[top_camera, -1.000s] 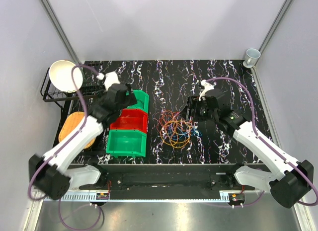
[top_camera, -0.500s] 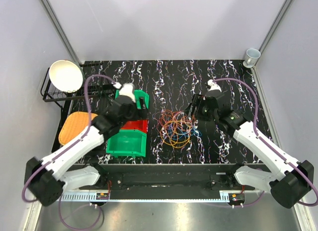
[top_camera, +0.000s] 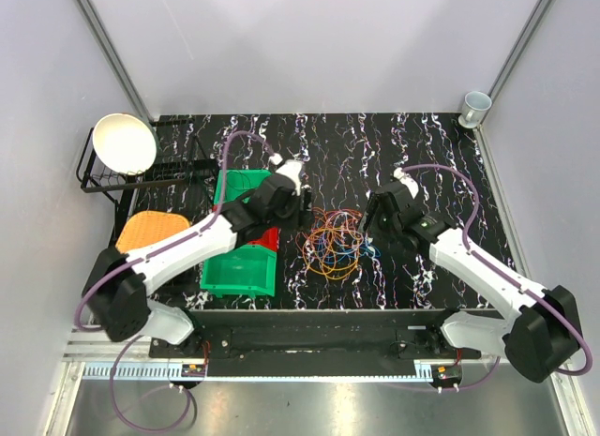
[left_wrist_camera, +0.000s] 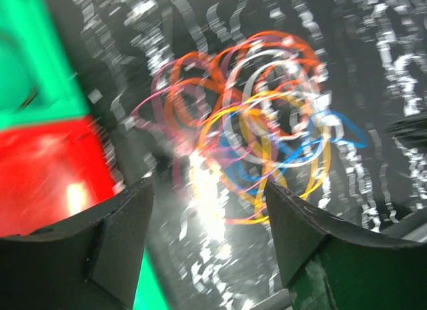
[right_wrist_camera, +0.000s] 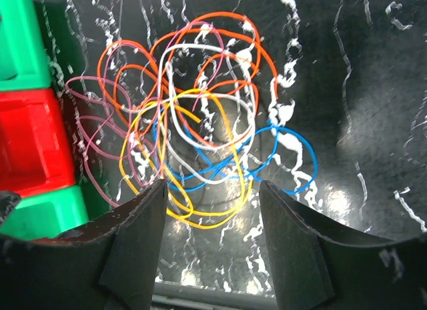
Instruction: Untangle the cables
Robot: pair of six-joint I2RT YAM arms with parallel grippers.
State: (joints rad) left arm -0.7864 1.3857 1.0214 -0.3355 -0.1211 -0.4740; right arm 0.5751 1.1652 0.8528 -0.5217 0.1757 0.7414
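Both open, the left end effector (left_wrist_camera: 208,197) and right end effector (right_wrist_camera: 212,190) are hovering over the cables (right_wrist_camera: 200,123), likely light and floppy; pinching the stray blue loop (right_wrist_camera: 315,165) seems best.

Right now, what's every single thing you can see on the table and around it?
cables: one tangled pile, orange, yellow, white, blue and pink, middle of the table
bins: three, green, red, green, in a row left of the cables
bowl: one, white, on the rack, far left corner
rack: one, black wire, far left
orange round thing: one, left edge, nearer than the rack
cup: one, pale grey, far right corner
left end effector: one, black, open, left of the cables
right end effector: one, black, open, right of the cables
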